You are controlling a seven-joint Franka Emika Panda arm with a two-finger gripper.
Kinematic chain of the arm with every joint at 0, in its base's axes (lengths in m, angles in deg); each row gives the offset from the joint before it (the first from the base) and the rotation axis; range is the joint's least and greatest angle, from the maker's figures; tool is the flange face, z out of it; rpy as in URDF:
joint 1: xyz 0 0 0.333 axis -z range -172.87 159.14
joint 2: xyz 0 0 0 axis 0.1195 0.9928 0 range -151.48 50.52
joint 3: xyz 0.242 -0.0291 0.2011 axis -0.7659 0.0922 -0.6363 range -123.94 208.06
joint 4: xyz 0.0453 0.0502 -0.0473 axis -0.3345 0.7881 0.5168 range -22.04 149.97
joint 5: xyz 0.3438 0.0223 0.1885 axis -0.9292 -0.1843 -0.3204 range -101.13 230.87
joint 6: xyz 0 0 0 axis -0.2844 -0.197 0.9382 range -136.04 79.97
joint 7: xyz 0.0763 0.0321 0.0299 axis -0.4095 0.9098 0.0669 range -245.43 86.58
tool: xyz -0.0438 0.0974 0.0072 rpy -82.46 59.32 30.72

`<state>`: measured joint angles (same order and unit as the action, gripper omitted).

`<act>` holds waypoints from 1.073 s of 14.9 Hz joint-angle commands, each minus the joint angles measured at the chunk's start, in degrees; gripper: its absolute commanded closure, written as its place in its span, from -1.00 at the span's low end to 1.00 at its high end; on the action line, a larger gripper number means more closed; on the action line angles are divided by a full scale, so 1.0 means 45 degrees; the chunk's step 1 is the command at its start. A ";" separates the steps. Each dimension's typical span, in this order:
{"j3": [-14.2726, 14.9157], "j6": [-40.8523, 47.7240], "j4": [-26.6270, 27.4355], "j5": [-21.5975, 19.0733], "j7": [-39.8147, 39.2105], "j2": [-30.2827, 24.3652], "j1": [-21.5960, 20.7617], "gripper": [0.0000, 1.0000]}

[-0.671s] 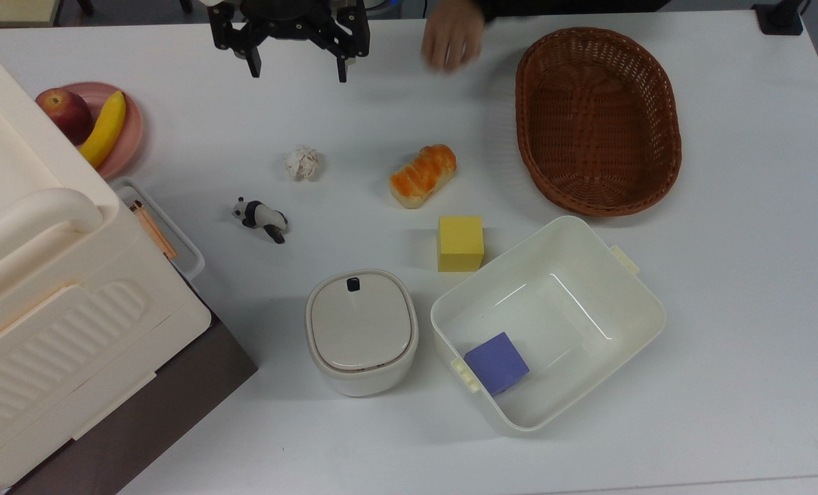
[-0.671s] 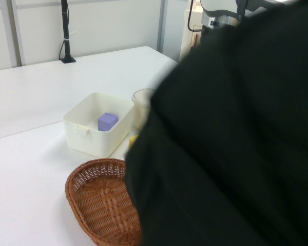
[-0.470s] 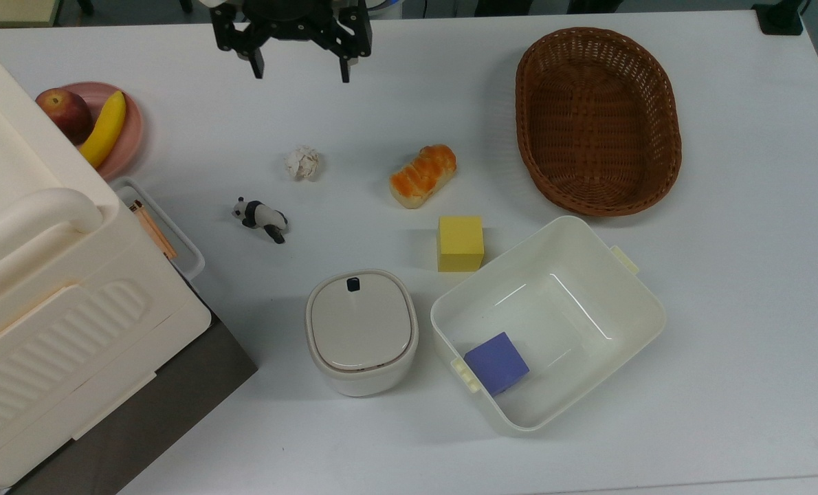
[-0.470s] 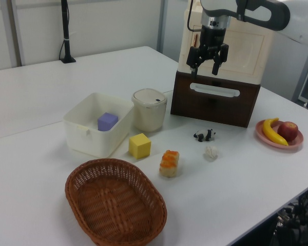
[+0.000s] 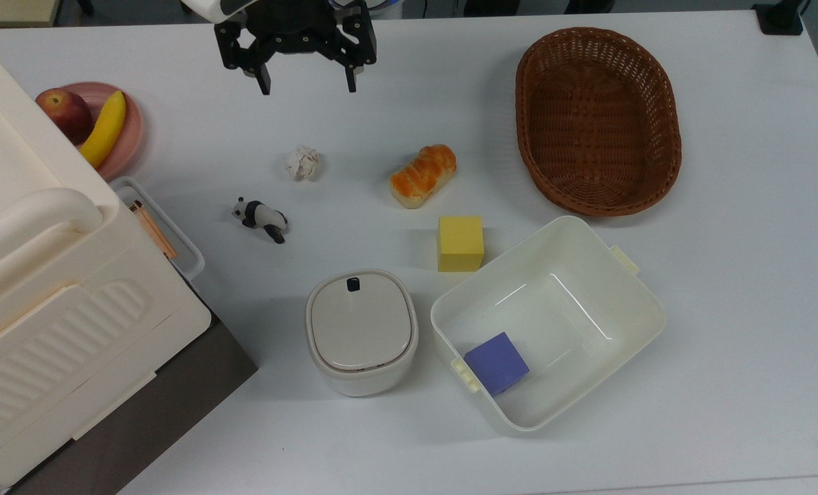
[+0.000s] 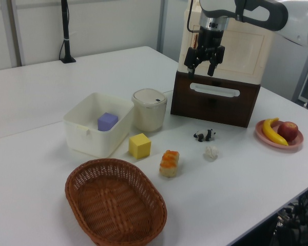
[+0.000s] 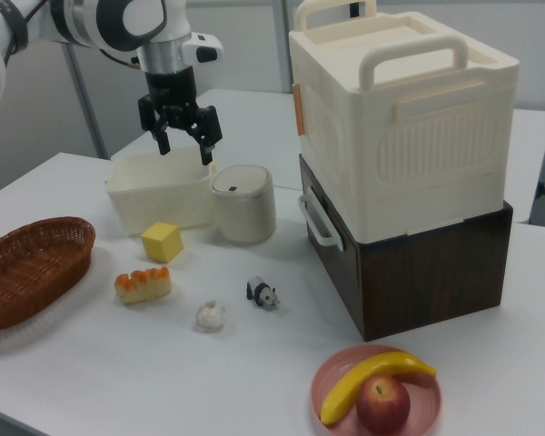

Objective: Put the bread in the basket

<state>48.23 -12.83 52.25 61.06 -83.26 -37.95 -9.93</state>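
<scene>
Top view: claw (image 5: 306,88) high near the upper edge, over bare white bench (image 5: 725,289), fingers spread wide, nothing between them. Bread (image 5: 423,175) flat on the bench near the middle, lying at a slant, glossy orange ridges up, well apart from the claw. Wicker basket (image 5: 660,161) to the top view's right of the bread, near but not touching, nothing inside. Yellow cube (image 5: 460,243) just below the bread, beside the white tub (image 5: 629,302) holding a purple cube (image 5: 497,362). Lidded cream pot (image 5: 361,331) to the top view's left of the tub. Crumpled paper ball (image 5: 302,163) and panda figure (image 5: 260,218) to the top view's left of the bread. Pink plate (image 5: 133,130) with apple (image 5: 64,113) and banana (image 5: 106,128) at the top view's left edge, next to a cream case (image 5: 45,309) stacked on a dark brown box (image 5: 175,405). Left view: claw (image 6: 201,68) hanging in front of the case, open, well above the bench; bread (image 6: 169,163) between basket (image 6: 113,205) and paper ball (image 6: 211,152). Right view: claw (image 7: 181,140) open above the tub, bread (image 7: 143,283) just beside the basket (image 7: 27,268).
</scene>
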 commanded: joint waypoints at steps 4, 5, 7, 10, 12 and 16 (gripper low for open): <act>0.0132 -0.0791 0.0629 -0.0171 -0.0142 -0.0011 -0.0099 -1.00; 0.0113 -0.0811 0.0650 -0.0151 -0.0413 0.0009 -0.0119 -1.00; 0.0074 -0.0811 0.0844 -0.0150 -0.0649 -0.0011 -0.0158 -1.00; 0.0015 -0.0811 0.1041 -0.0150 -0.0690 -0.0030 -0.0197 -0.88; 0.0015 -0.0792 0.1041 -0.0131 -0.0690 -0.0050 -0.0197 -0.88; 0.0015 -0.0403 0.1351 0.0200 -0.1273 -0.0225 -0.0217 -0.89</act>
<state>47.98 -14.65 55.24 61.16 -86.05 -36.99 -10.29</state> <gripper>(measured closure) 0.053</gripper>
